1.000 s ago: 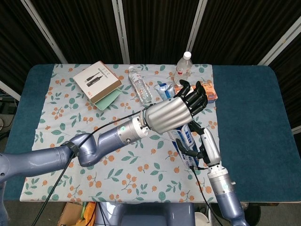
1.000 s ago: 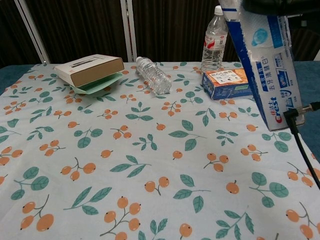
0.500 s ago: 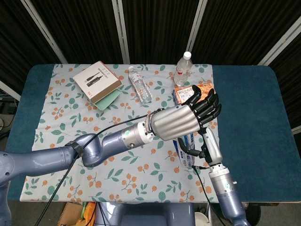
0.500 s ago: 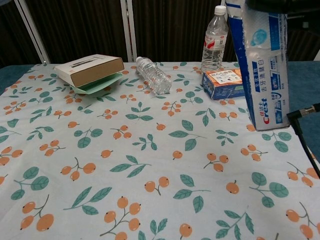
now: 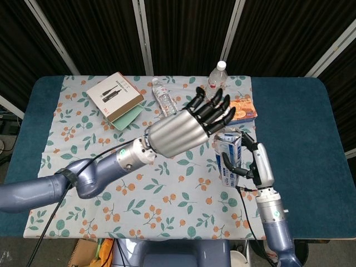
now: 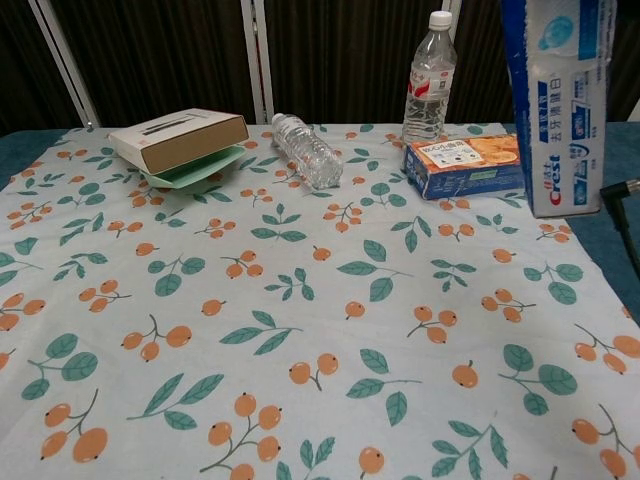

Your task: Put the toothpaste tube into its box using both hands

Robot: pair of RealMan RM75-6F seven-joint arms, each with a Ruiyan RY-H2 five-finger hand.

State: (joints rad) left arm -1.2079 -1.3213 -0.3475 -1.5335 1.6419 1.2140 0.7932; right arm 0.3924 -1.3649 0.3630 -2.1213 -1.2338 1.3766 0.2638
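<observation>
— What's different from a moment back?

— The left hand [image 5: 192, 125] has come off the toothpaste box [image 5: 228, 158]. Half a second ago it lay over the box's upper end; now it hangs up and to the left of the box, fingers spread wide, with nothing in it that I can see.

— And the box?

— It is stood up straighter. It leaned before; in the chest view it now reads near upright, and higher in the frame. The right hand [image 5: 250, 161] holds it from the right side, dark fingers wrapped round its front.

— Where is the tube?

— I can find it in the head view. It is not in the left hand and not on the cloth [image 5: 167, 189] near the box (the left hand does hide a patch of cloth behind the box). It is already inside; the box's open top end faces the head camera, and the tube shows in it.

— So what remains?

— Probably closing the flap, now the tube is in. The orange carton [image 5: 243, 107] lies on the table, well below the box, and leaves room there.
</observation>
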